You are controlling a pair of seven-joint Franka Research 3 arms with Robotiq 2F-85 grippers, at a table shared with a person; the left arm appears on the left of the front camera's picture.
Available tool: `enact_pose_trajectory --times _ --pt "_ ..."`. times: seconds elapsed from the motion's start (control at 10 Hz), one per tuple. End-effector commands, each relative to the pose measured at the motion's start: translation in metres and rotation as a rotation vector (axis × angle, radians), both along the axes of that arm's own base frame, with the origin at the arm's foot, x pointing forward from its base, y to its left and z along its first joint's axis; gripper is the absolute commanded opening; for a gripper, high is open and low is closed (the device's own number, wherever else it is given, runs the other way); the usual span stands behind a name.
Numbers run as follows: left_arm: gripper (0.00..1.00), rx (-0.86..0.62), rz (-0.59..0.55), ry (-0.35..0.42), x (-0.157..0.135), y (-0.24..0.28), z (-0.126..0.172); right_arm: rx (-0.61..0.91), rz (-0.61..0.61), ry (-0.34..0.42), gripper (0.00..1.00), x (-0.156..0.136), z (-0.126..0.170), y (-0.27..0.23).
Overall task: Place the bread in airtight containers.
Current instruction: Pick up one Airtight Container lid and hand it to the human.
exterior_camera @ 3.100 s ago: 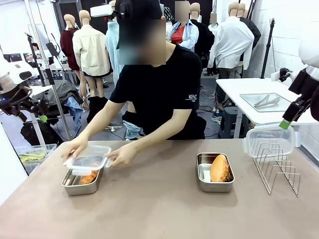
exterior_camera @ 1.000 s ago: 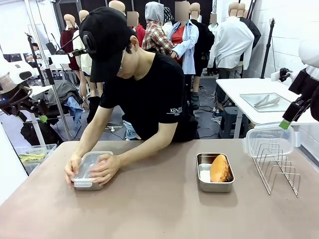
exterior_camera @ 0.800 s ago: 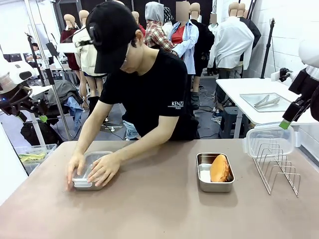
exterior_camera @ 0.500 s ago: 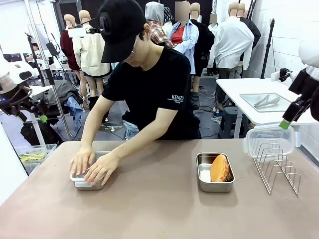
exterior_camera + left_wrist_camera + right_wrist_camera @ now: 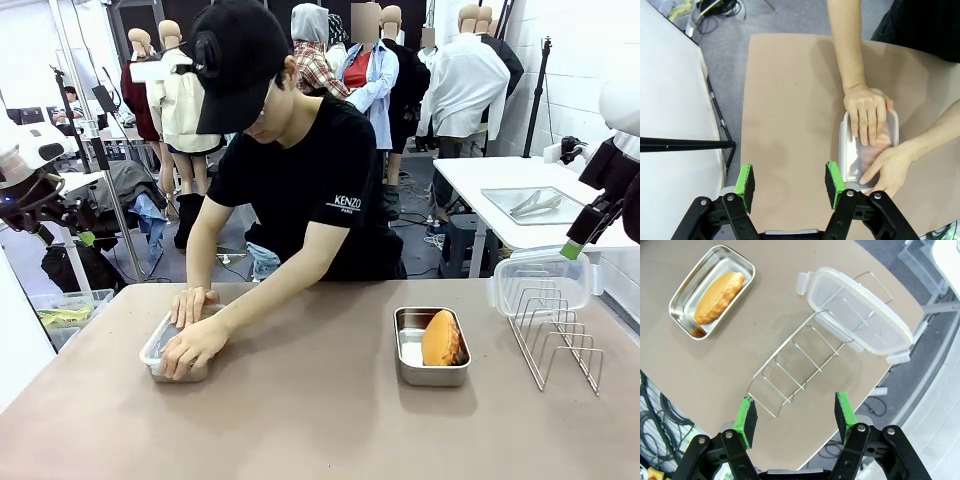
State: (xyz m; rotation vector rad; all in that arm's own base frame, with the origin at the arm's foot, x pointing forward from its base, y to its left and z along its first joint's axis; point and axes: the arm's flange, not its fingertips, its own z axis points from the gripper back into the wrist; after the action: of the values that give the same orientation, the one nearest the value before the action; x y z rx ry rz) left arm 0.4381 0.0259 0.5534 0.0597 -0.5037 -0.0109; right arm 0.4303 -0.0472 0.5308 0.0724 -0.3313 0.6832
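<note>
A person's hands (image 5: pixel 867 112) press the lidded steel pan (image 5: pixel 849 162); left end effector (image 5: pixel 790 184) and right end effector (image 5: pixel 796 419) hover spread, empty

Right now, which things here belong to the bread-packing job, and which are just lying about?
Job: lidded pan; open pan; bun; spare lid.
Lying about: wire rack; far tray; tongs.
</note>
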Motion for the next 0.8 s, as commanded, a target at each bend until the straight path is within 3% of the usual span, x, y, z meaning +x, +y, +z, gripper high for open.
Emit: enact_pose_trajectory --times 0.0,0.7 --pt "0.74 -0.003 0.019 -0.003 -0.0008 -0.0003 0.0006 -0.02 -0.006 0.019 0.78 0.0022 0.0038 0.0" --pt "0.74 -0.003 0.019 -0.003 -0.0008 -0.0003 0.0006 -0.02 -0.006 0.019 0.78 0.0022 0.0038 0.0"
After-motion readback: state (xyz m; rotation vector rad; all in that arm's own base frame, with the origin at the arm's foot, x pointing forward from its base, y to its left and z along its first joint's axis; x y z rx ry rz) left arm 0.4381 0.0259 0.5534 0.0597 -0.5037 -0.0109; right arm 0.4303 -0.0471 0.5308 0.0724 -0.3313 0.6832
